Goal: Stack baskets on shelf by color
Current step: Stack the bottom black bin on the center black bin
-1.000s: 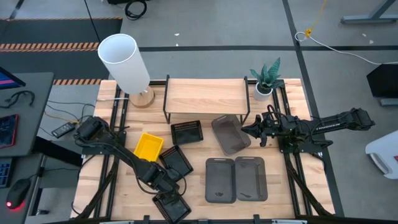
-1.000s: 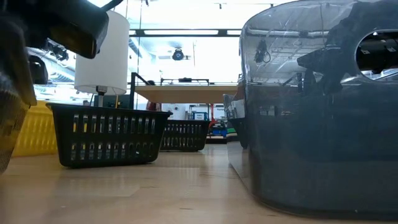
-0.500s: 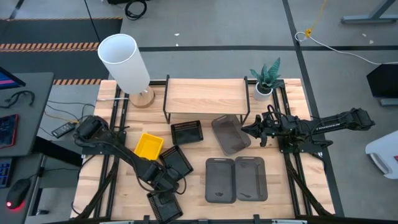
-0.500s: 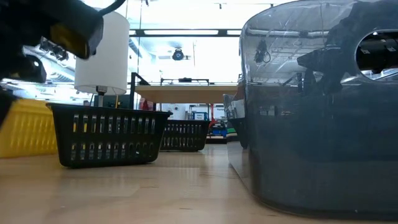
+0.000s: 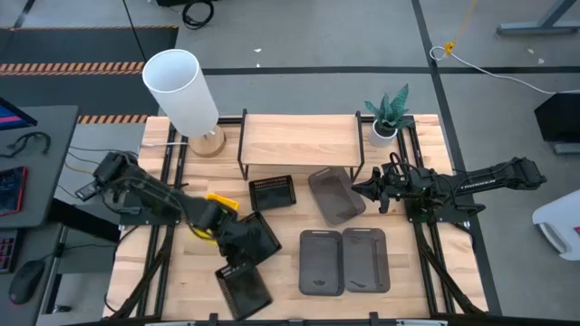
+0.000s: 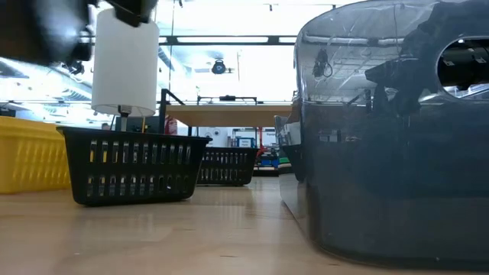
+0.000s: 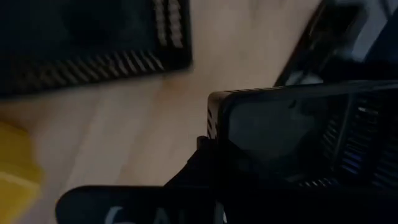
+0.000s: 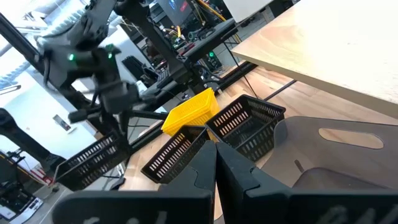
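Observation:
My left gripper [image 5: 232, 263] is shut on a small black slotted basket [image 5: 243, 290] near the table's front left; the right wrist view shows this basket [image 8: 93, 163] in the air. Two more black baskets [image 5: 256, 235] [image 5: 272, 192] and a yellow one [image 5: 217, 210] stand on the table beside it. Three dark grey baskets [image 5: 335, 195] [image 5: 321, 262] [image 5: 365, 258] lie at the middle. The wooden shelf [image 5: 301, 138] stands at the back. My right gripper [image 5: 376, 192] is shut and level, at the right of the far grey basket. My left gripper holds the black basket by the rim of its far end wall [image 7: 217, 134], near a corner. The fingers come from above, slanting down. The basket hangs tilted below them, clear of the table, as the right wrist view shows.
A white lamp [image 5: 186, 91] stands at the back left and a potted plant [image 5: 388, 113] at the back right, flanking the shelf. Bare wood shows along the table's front left [image 5: 172, 290] and between the grey baskets and the shelf.
My left gripper has risen, taking the black basket with it. The basket has left the table, turned a little and now hangs tilted. In the low view the arm has gone up out of the left foreground.

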You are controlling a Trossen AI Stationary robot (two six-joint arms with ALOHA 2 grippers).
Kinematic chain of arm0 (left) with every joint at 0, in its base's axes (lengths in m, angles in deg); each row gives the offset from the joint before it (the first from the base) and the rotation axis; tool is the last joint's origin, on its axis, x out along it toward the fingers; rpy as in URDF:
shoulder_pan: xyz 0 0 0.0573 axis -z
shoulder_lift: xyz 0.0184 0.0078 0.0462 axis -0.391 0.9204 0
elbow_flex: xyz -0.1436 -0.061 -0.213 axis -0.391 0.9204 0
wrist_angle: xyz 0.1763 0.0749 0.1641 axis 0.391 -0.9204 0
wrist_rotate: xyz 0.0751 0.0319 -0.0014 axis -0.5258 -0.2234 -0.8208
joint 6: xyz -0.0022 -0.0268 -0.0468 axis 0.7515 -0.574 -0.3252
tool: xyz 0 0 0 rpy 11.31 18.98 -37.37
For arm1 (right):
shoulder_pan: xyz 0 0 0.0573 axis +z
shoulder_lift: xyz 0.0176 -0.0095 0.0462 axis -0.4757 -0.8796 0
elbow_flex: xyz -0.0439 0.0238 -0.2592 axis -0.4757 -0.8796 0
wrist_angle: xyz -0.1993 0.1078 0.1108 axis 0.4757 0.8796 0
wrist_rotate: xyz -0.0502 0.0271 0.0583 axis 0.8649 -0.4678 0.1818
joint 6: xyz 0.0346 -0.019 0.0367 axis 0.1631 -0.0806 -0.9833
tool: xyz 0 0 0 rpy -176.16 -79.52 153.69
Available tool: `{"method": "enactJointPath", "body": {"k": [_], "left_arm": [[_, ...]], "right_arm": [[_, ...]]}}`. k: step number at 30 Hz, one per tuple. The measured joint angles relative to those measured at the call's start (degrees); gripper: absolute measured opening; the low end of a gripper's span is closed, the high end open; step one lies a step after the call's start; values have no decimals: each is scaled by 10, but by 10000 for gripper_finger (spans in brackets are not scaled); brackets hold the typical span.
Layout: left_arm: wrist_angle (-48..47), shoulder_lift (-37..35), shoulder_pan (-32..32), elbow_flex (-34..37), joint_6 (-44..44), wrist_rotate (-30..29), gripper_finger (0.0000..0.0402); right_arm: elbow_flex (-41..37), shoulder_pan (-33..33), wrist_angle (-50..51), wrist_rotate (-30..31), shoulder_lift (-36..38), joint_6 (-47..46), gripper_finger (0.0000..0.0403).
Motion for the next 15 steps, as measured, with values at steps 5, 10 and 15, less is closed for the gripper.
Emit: {"method": "enactJointPath", "body": {"k": [5,10,15], "left_arm": [[-23,-17,-56,0,33,-35,7],[-80,-17,-110,0,89,-72,7],[-85,-17,-154,0,131,-111,7]], "right_arm": [[0,0,0,0,0,0,14],[0,0,0,0,0,0,14],[0,0,0,0,0,0,14]]}}
